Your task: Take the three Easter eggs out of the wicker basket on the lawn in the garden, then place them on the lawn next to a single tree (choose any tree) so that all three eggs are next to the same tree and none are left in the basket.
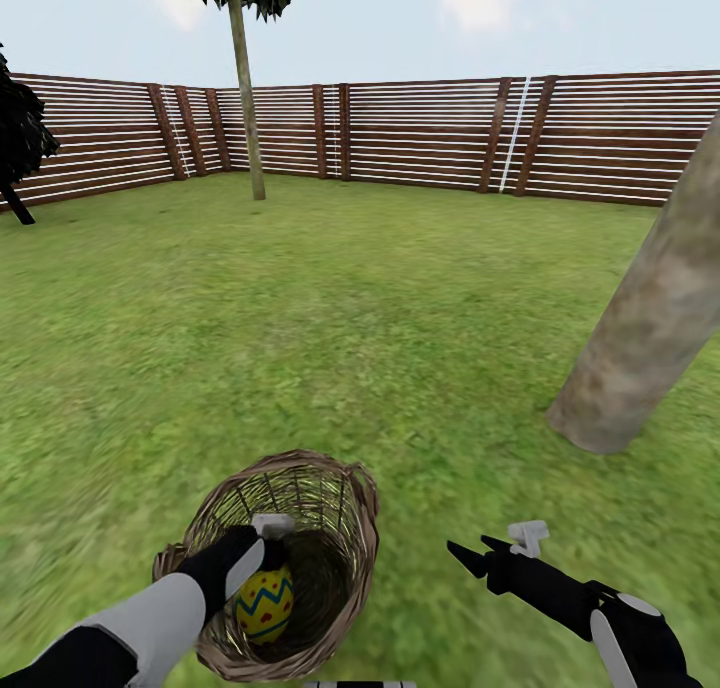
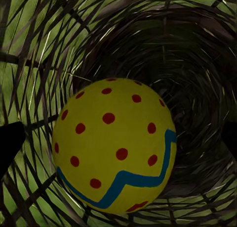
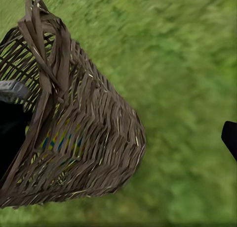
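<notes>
Down at the near edge of the lawn (image 1: 330,298), the wicker basket (image 1: 345,508) sits just in front of the robot, tipped so its mouth faces back toward the left arm. One Easter egg (image 1: 265,605) shows inside it, yellow with red dots and a blue-green zigzag, lying against the lower wall of the weave. The left claw (image 1: 262,540) is already inside the rim, directly above and just behind the egg. From the left wrist camera the egg (image 2: 114,145) lies straight ahead between two dark fingertips (image 2: 10,143) at the edges of the frame, so the claw stands wide and holds nothing. The egg's long axis seems to run roughly up the basket's depth, though that is hard to judge.

The right claw (image 1: 470,555) hovers over bare grass beside the basket, spread open and empty; its camera looks at the basket's (image 3: 84,133) outer wall. The left arm is plainly the nearer one, and a short push forward should bring it round the egg. The thick-trunked tree (image 1: 650,318) stands near, ahead and to the right. Whether other eggs lie deeper in the basket cannot be told.
</notes>
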### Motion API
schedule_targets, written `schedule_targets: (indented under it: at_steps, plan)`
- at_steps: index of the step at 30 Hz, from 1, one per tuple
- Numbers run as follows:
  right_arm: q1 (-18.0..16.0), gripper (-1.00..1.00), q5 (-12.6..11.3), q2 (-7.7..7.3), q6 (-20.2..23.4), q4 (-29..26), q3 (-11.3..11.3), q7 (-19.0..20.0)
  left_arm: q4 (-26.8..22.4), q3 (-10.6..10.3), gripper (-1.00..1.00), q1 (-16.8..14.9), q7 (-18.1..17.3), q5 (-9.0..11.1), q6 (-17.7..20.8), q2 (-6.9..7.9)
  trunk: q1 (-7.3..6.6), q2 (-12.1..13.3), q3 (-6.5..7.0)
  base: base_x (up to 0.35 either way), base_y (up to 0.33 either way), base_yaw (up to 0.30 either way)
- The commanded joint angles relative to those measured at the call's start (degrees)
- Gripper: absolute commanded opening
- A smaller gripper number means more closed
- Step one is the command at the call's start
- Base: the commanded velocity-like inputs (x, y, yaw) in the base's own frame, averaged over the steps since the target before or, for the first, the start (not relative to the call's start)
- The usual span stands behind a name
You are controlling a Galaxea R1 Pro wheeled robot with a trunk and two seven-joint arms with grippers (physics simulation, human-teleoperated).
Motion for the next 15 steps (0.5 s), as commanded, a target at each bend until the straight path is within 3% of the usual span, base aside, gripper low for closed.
schedule_targets:
  at_steps: [1, 7, 15]
  plan:
    - [-0.03, 1.00, -0.34, 0.00, 0.41, 0.00, -0.06, 0.07, -0.05, -0.23, 1.00, -0.51, 0.49, 0.67, 0.79, 0.07, -0.01, -0.02, -0.05, 0.000, 0.000, 0.000]
    - [-0.04, 1.00, -0.34, 0.01, 0.41, -0.01, -0.06, 0.07, 0.02, 2.52, 1.00, -1.30, 0.61, 1.23, 2.81, 0.11, -0.01, -0.02, -0.05, 0.000, 0.000, 0.000]
    - [-0.04, 1.00, -0.39, 0.00, 0.41, -0.02, -0.06, 0.07, 0.07, 3.54, 1.00, -1.38, 0.72, 1.41, 5.15, 0.12, -0.01, -0.02, -0.05, 0.000, 0.000, 0.000]
